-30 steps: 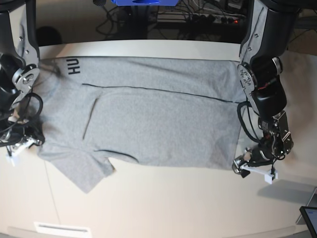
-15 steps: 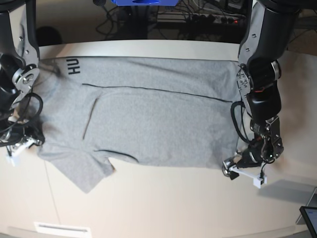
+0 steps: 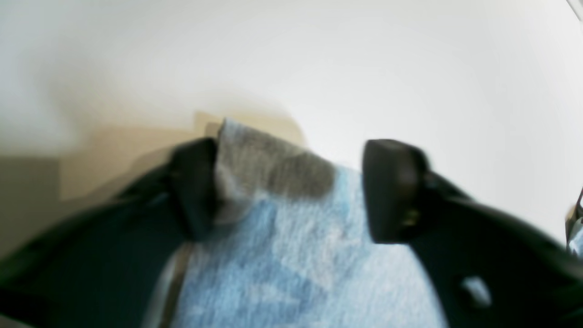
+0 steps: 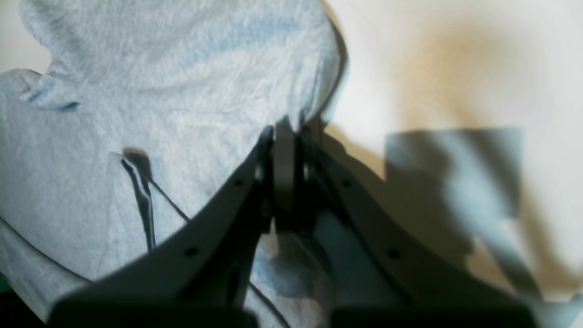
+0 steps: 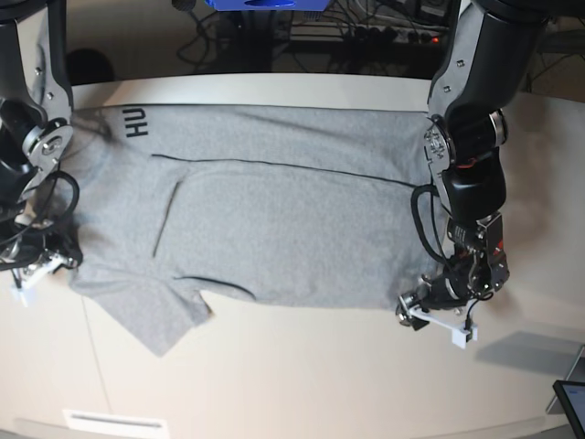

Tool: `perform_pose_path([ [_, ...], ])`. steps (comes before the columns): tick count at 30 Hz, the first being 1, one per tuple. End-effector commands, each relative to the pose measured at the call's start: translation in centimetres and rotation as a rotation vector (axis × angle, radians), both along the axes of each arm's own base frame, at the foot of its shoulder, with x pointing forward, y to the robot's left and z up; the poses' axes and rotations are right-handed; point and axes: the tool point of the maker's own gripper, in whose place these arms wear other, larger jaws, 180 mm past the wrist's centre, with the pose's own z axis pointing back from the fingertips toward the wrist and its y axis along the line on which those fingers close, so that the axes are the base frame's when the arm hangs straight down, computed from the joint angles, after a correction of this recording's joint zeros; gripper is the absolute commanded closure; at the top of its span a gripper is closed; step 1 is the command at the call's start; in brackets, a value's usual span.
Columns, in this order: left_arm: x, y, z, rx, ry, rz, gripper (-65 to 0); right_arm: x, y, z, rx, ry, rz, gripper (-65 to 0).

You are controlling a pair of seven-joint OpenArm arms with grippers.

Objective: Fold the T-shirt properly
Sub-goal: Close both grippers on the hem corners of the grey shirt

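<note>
The heather-grey T-shirt (image 5: 274, 219) lies spread flat across the white table, with black letters near its upper left corner. My left gripper (image 5: 416, 306) is low at the shirt's lower right corner. In the left wrist view its two black fingers stand apart, and that corner of the T-shirt (image 3: 273, 168) lies between them, touching one finger (image 3: 193, 187). My right gripper (image 5: 38, 267) sits at the shirt's left edge beside the sleeve. In the right wrist view the right gripper (image 4: 284, 141) is shut, pinching the edge of the T-shirt (image 4: 159, 91).
Bare white table (image 5: 302, 384) runs along the front and to the right of the shirt. Cables and a blue object (image 5: 265, 4) lie beyond the back edge. A dark screen corner (image 5: 571, 402) shows at the lower right.
My left gripper has slid leftward along the table onto the shirt's lower right corner, and its jaws have narrowed. The right arm and the shirt have stayed still.
</note>
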Motion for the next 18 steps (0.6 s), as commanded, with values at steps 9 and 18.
perform_pose_path([
  [9, -2.0, -0.6, -2.0, -0.002, 0.089, -0.028, -23.9, 0.3, -1.0, 0.8, -0.03, 0.001, 0.003, -0.4],
  [18, -1.9, 1.9, -1.2, 0.042, 0.083, -0.012, -1.0, 0.3, -1.0, 0.8, -0.03, 0.001, 0.003, -0.4],
])
